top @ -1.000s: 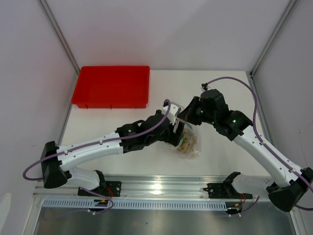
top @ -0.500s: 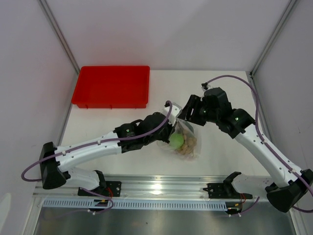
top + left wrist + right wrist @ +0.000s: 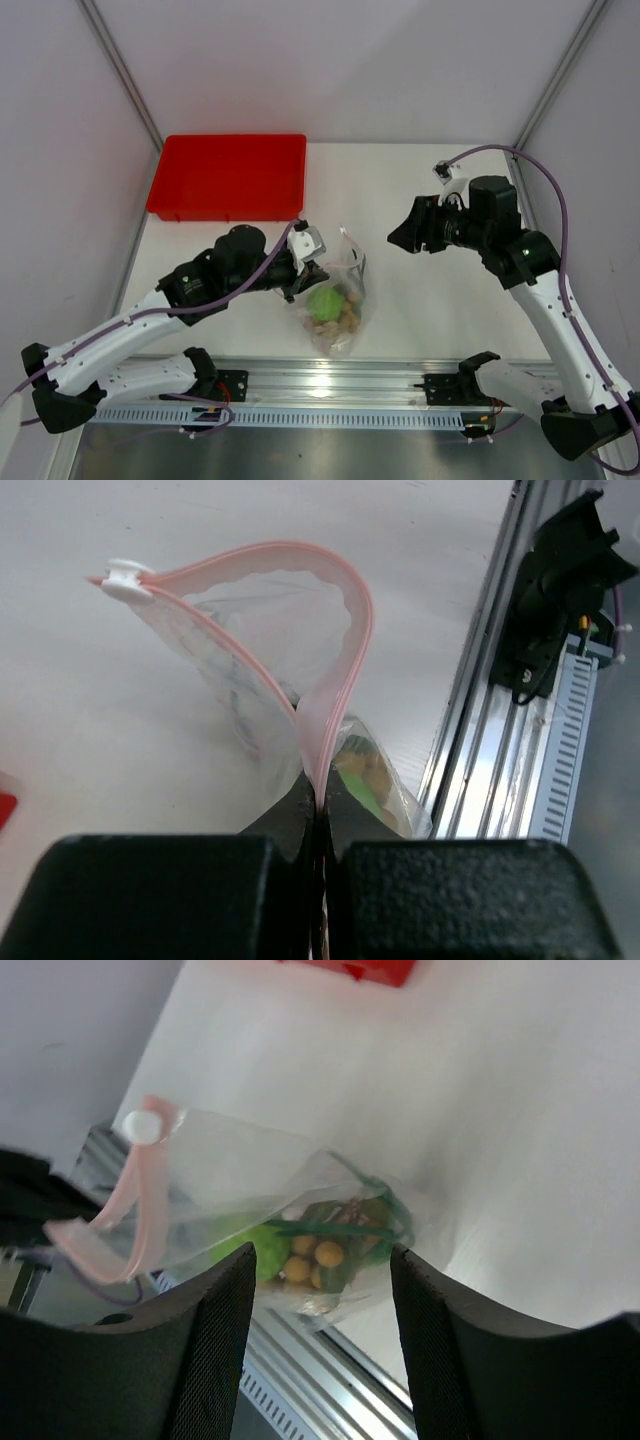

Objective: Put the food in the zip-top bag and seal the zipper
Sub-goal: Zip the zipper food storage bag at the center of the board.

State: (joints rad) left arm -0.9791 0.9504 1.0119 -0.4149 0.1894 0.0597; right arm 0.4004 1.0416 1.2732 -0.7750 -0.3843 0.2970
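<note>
The zip-top bag [image 3: 335,285] hangs from my left gripper near the front rail, its mouth a wide loop. Inside it are the lime-green fruit [image 3: 322,301], the tan round fruits [image 3: 346,318] and the thin green leaves [image 3: 352,1228]. My left gripper [image 3: 300,268] is shut on the pink zipper [image 3: 356,610] at one end of the mouth. A white slider [image 3: 126,574] sits at the zipper's far end. My right gripper [image 3: 397,238] hangs open to the right of the bag, apart from it. In the right wrist view the bag [image 3: 250,1165] and its food show between the fingers.
A red tray [image 3: 230,177] stands at the back left of the table. The aluminium rail [image 3: 330,384] with both arm bases runs along the near edge, just in front of the bag. White walls close in on both sides.
The right gripper has let go of the bag, opened and drawn back to the right. The left gripper has shut on the zipper and pulled the bag left and toward the rail.
</note>
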